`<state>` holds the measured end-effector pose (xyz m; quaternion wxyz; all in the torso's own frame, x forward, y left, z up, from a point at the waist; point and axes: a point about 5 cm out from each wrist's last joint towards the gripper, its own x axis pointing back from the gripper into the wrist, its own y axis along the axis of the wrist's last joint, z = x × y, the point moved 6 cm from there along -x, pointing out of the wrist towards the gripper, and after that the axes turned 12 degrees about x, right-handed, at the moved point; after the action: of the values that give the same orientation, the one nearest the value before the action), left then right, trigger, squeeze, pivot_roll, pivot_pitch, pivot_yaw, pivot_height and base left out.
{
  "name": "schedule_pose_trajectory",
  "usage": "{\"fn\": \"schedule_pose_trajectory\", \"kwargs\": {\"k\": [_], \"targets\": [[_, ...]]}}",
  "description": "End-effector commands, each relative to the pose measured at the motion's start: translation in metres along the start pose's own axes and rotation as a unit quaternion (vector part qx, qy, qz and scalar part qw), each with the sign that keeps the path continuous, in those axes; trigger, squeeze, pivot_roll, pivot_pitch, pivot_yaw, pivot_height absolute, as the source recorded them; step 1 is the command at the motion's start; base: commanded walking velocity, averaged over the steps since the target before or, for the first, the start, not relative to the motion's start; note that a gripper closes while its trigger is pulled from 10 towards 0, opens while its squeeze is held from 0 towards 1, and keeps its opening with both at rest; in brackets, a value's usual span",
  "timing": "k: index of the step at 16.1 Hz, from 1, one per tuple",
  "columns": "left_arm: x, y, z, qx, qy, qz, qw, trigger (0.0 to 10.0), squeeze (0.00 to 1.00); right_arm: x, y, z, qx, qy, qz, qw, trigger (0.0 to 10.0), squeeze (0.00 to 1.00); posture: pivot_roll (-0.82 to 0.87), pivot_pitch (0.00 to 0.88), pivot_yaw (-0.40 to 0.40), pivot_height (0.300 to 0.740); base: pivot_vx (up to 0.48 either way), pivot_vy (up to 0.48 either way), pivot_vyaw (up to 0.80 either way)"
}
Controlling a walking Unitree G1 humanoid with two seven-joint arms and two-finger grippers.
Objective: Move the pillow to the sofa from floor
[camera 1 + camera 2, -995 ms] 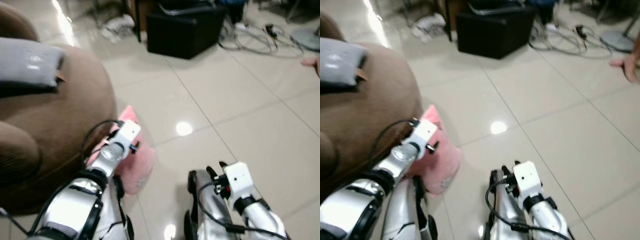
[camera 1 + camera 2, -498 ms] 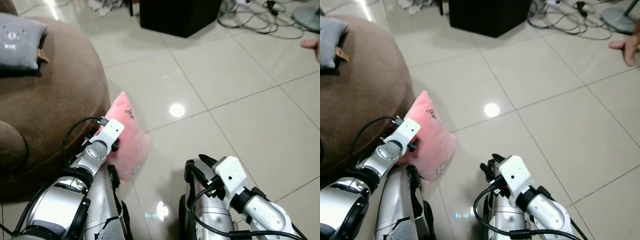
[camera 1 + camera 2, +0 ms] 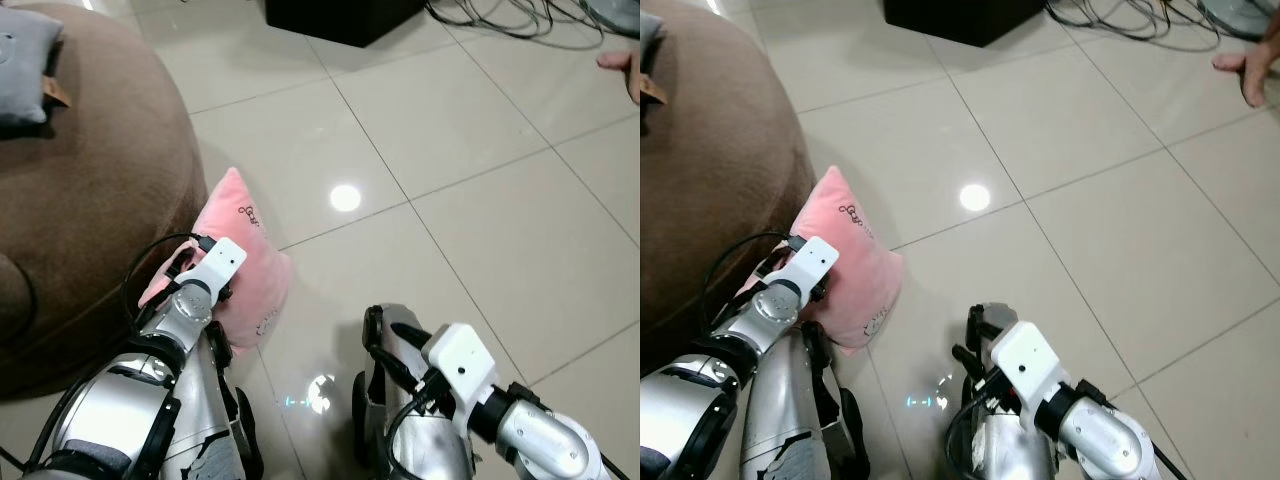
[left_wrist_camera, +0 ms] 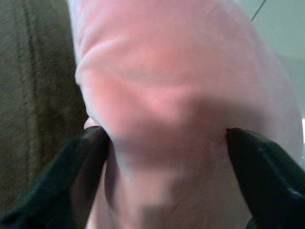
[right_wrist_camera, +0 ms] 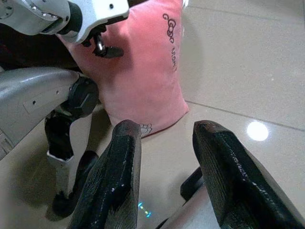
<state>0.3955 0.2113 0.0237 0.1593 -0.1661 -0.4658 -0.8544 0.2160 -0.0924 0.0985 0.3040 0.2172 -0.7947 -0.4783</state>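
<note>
A pink pillow (image 3: 250,250) stands on edge on the tiled floor, leaning against the brown sofa (image 3: 90,190). My left gripper (image 4: 162,143) is low at the pillow's sofa side, open wide, with a fold of the pillow (image 4: 167,76) bulging between its two fingers. My right gripper (image 5: 167,129) hangs open above the floor to the right of the pillow, holding nothing. In the right wrist view the pillow (image 5: 143,76) and the left wrist both lie ahead of it.
A grey cushion (image 3: 25,65) lies on the sofa seat. A black box (image 3: 340,12) and tangled cables (image 3: 520,15) sit on the floor at the back. A person's hand (image 3: 622,70) shows at the right edge. Open tile (image 3: 480,200) stretches to the right.
The camera has tipped downward, so the whole scene has slid up. My left gripper stays at the pillow; my right arm is about where it was in the picture.
</note>
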Motion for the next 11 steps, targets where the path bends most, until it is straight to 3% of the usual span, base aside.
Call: {"fn": "schedule_pose_trajectory", "kwargs": {"k": [1, 11], "targets": [[0.0008, -0.0072, -0.0035, 0.001, -0.001, 0.014, 1.000, 0.0, 0.00, 0.0036, 0.0010, 0.0015, -0.001, 0.003, 0.004, 1.000, 10.0, 0.00, -0.27, 0.317, -0.062, 0.520, 0.000, 0.000, 0.00], [-0.0007, -0.0003, 0.0011, 0.000, 0.002, 0.009, 1.000, 0.0, 0.00, 0.0005, 0.0011, 0.0055, 0.006, 0.015, 0.010, 1.000, 10.0, 0.00, -0.26, 0.309, -0.051, 0.520, 0.000, 0.000, 0.00]]}}
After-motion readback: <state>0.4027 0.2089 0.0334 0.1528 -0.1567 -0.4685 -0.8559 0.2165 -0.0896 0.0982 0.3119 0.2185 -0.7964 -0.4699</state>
